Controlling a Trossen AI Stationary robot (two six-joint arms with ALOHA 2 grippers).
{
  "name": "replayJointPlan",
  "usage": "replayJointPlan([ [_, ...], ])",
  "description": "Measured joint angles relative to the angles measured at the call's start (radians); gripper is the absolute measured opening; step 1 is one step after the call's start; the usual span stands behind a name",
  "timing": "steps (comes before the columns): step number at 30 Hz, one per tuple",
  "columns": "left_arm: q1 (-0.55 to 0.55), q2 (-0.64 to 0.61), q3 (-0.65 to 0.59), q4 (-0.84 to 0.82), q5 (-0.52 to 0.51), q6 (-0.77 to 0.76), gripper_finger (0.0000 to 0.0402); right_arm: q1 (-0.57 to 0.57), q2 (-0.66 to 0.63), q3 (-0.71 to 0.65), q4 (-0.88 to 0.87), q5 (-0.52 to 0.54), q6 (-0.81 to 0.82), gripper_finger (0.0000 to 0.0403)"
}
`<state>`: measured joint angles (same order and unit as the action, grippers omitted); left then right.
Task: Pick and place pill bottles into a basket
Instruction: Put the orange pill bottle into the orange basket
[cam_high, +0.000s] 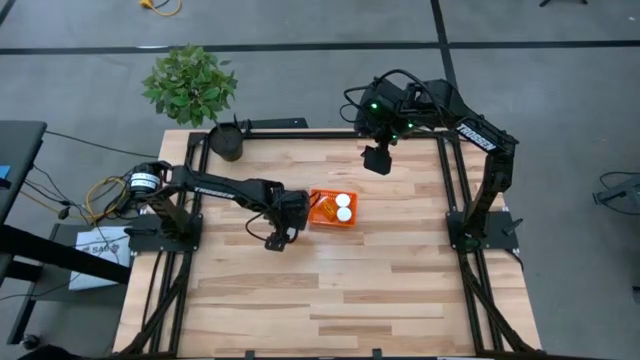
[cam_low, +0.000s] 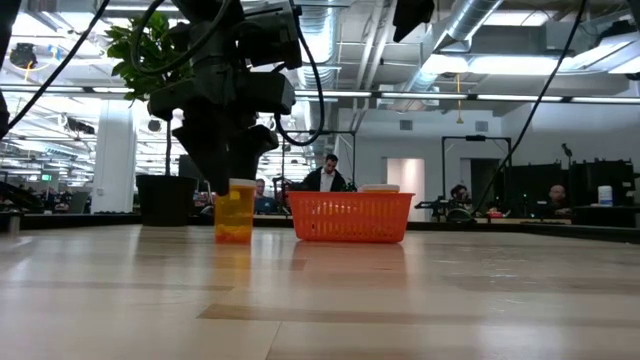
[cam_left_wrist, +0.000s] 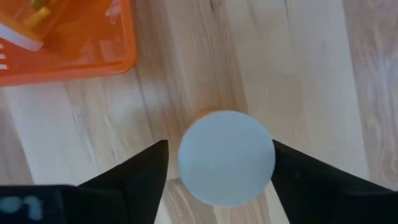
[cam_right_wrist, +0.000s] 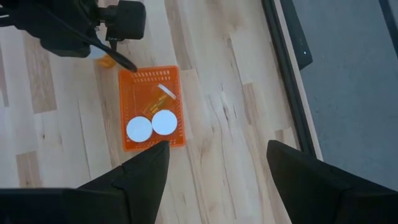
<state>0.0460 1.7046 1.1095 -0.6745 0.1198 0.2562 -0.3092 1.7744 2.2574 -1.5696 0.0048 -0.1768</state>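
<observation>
One pill bottle (cam_low: 235, 211), orange with a white cap (cam_left_wrist: 227, 158), stands upright on the table to the left of the orange basket (cam_high: 333, 211). My left gripper (cam_left_wrist: 221, 177) is open right above it, one finger on either side of the cap, with a small gap showing beside one finger. The basket (cam_right_wrist: 151, 109) holds three bottles: two upright with white caps up (cam_right_wrist: 152, 126) and one lying down (cam_right_wrist: 158, 99). My right gripper (cam_right_wrist: 217, 168) is open and empty, high above the table's far right part (cam_high: 378, 158).
A black plant pot (cam_high: 228, 143) with a green plant (cam_high: 190, 83) stands at the table's far left corner. Dark frame rails (cam_high: 452, 180) run along the table's sides. Bare wood lies on the near half (cam_high: 330, 300). People sit in the room beyond (cam_low: 325, 175).
</observation>
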Motion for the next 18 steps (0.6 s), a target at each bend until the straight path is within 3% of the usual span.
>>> replayJointPlan([
  [18,0.0,-0.001,0.022,-0.042,-0.007,0.001,0.021,-0.001,0.0,0.0,-0.001,0.0,0.001,0.0265],
])
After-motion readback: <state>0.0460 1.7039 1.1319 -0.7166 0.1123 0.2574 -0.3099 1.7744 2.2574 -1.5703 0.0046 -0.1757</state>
